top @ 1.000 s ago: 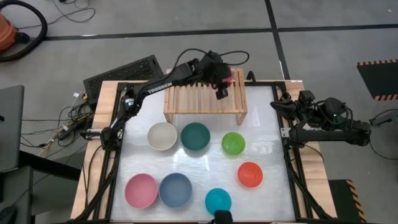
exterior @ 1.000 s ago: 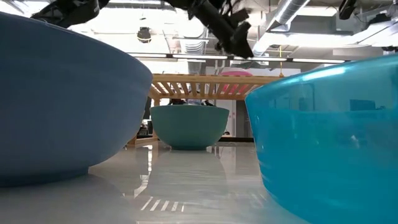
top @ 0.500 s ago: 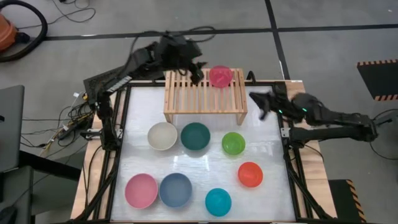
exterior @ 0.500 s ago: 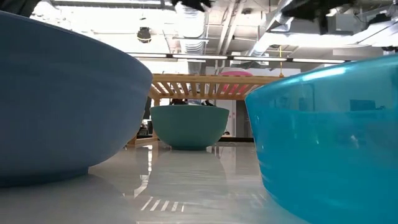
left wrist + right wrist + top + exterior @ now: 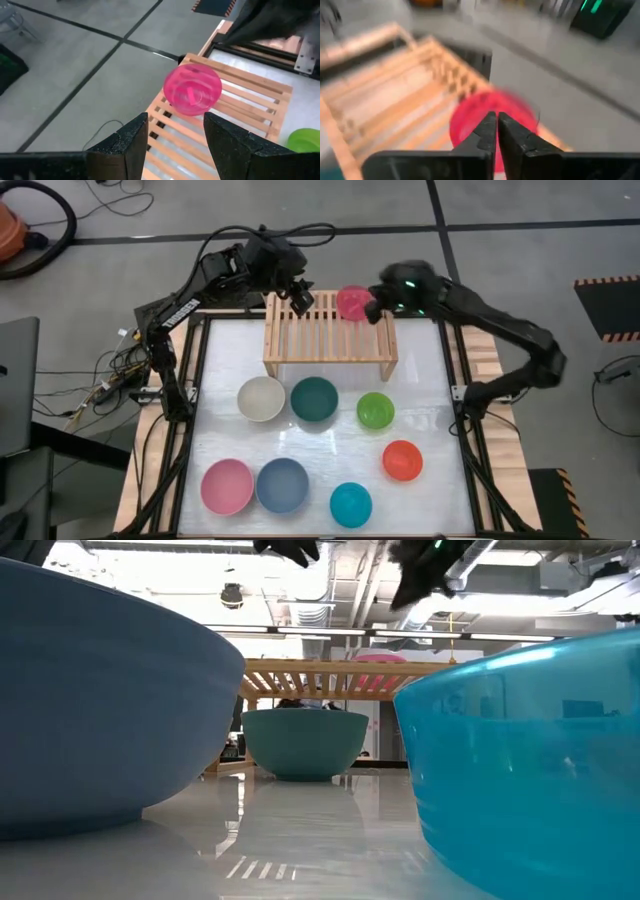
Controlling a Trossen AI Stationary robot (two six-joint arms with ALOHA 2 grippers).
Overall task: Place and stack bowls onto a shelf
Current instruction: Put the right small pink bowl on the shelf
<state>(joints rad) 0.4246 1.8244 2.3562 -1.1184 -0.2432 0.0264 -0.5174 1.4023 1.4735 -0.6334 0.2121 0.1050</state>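
High view: magenta bowl [image 5: 353,302] upright on the shelf [image 5: 330,332], at its far right corner. Left gripper [image 5: 298,298] above the shelf's far left part, jaws apart, empty. Right gripper [image 5: 374,308] just beside the bowl, jaws nearly closed, empty. Seven other bowls [image 5: 315,397] on the table [image 5: 430,370].

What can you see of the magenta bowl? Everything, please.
The magenta bowl is small, round, plain and glossy, plastic by the look, slightly translucent in the left wrist view. It sits upright and empty on the slatted top of the wooden shelf, at the far corner on the robot's right. The right gripper is beside its rim with fingers nearly together; contact cannot be told. The left gripper is apart from it, open.
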